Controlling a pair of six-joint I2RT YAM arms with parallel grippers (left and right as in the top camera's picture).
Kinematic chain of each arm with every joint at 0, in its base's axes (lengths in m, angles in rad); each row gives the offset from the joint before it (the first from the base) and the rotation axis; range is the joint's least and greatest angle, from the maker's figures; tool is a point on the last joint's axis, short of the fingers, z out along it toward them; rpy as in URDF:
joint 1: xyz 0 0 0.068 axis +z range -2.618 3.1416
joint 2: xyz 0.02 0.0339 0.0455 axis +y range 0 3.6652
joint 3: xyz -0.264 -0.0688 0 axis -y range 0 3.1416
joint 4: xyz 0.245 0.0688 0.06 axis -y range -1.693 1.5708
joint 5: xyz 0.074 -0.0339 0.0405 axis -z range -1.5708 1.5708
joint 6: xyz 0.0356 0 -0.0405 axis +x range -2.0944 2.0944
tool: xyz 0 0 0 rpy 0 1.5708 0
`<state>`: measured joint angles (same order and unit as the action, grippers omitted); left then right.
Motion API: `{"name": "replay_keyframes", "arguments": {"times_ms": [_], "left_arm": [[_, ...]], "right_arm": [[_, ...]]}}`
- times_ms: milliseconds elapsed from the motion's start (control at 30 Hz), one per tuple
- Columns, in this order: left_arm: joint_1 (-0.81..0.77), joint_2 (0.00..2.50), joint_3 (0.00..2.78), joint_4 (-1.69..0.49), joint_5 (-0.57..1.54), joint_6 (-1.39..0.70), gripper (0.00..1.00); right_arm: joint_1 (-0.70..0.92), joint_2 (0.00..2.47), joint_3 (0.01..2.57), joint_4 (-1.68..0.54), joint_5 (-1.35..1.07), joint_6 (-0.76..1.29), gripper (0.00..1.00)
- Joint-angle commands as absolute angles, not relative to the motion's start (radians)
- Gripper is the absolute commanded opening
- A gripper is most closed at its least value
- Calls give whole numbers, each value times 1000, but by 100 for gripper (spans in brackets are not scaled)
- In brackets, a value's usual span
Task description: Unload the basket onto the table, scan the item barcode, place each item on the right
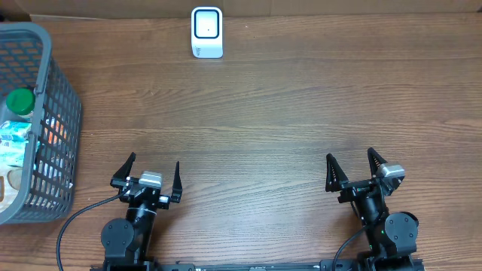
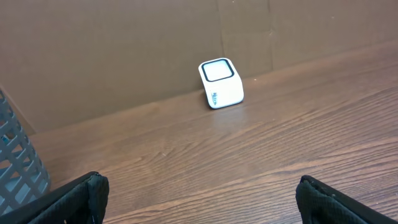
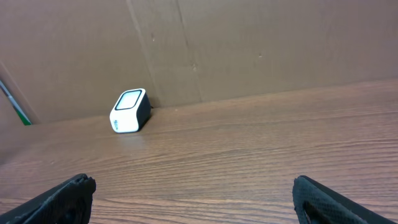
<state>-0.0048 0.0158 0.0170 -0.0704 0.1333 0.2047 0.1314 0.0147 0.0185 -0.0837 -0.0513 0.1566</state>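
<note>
Left tool (image 1: 154, 162) and right tool (image 1: 350, 155) gape wide, empty, by the near edge of the counter (image 1: 263, 113); the left should drop into the left-edge basket (image 1: 64, 98) from above.

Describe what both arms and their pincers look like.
The left arm and right arm are black, with round joints and a small silver-grey block at the wrist. The left pincer and right pincer each have two black, tapering, pointed fingers. A black cable loops from the left arm's base.
</note>
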Motion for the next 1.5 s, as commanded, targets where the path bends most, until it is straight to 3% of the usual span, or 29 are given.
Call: {"name": "replay_keyframes", "arguments": {"times_ms": [0, 1467], "left_arm": [[-5, 4, 5, -66, 123, 187, 100], [-5, 5, 25, -69, 123, 88, 100]], "right_arm": [[128, 3, 8, -81, -46, 156, 100], [128, 3, 8, -81, -46, 156, 100]]}}
